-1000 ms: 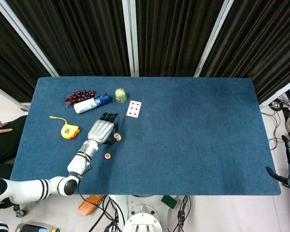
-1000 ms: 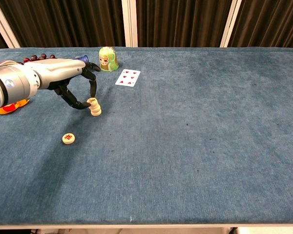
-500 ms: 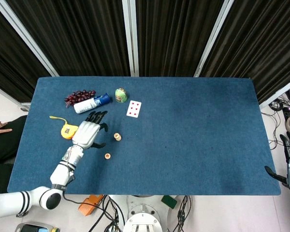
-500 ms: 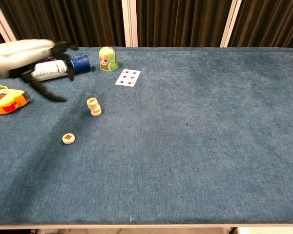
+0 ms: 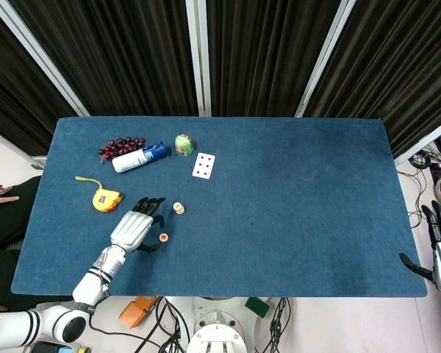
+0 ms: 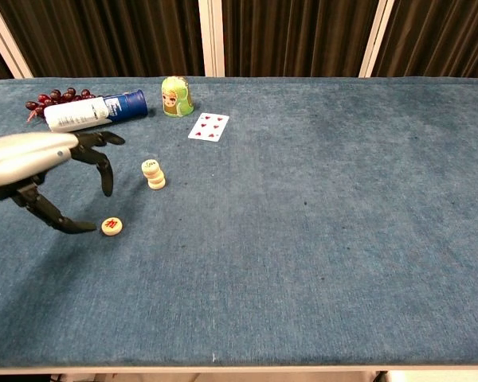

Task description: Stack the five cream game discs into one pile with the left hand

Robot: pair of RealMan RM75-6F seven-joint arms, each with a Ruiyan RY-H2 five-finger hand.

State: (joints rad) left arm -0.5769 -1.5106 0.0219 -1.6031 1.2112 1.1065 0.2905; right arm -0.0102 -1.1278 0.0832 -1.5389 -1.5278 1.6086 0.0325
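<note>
Blue cloth table [image 6: 319,239]: soft, fuzzy. Left hand [image 6: 44,171] held low, fingers spread wide, nothing held. Small pile [image 6: 152,174] seen past fingertips, well apart. Last disc [image 6: 111,226]: flat, round, cream, smooth, red mark, just beside thumb tip. Disc best pinched by edges, lifted straight, set gently on pile.

Lying on the blue table [image 5: 294,213] are red grapes [image 5: 120,145], a white spray bottle [image 5: 140,158], a green doll figure [image 5: 183,144], a playing card [image 5: 203,165] and a yellow tape measure [image 5: 105,198].
</note>
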